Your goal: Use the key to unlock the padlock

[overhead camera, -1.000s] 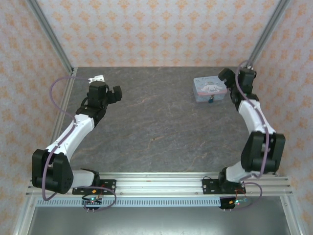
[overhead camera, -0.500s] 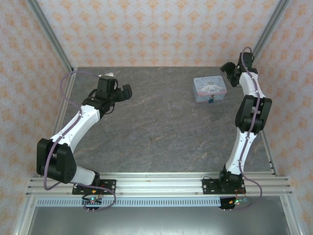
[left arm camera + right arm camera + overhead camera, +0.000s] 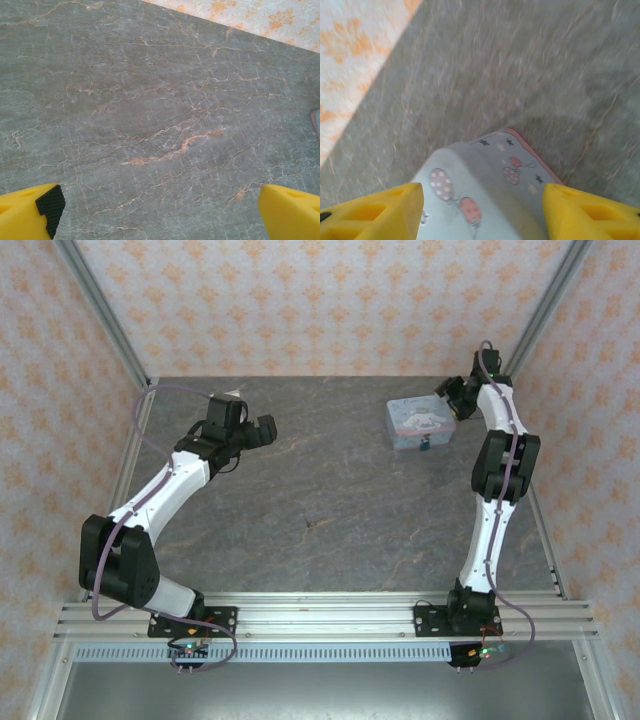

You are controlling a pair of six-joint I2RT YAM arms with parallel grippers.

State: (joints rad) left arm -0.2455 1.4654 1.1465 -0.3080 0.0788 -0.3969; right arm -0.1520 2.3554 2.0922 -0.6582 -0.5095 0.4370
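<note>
Orange-patterned walls enclose a grey marbled table.

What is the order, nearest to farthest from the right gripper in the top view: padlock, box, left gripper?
1. Box, at the right gripper.
2. Padlock, on the box's near side.
3. Left gripper, far left.

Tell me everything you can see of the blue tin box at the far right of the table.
The tin box is a small pale-blue rectangular tin with rounded corners, printed with balloons and stars, pinkish along its lower edge. It lies flat, lid up, on the grey marbled table, far right. A tiny padlock hangs at its near side. The right gripper straddles one end, a yellow finger on each side; contact cannot be told.
</note>
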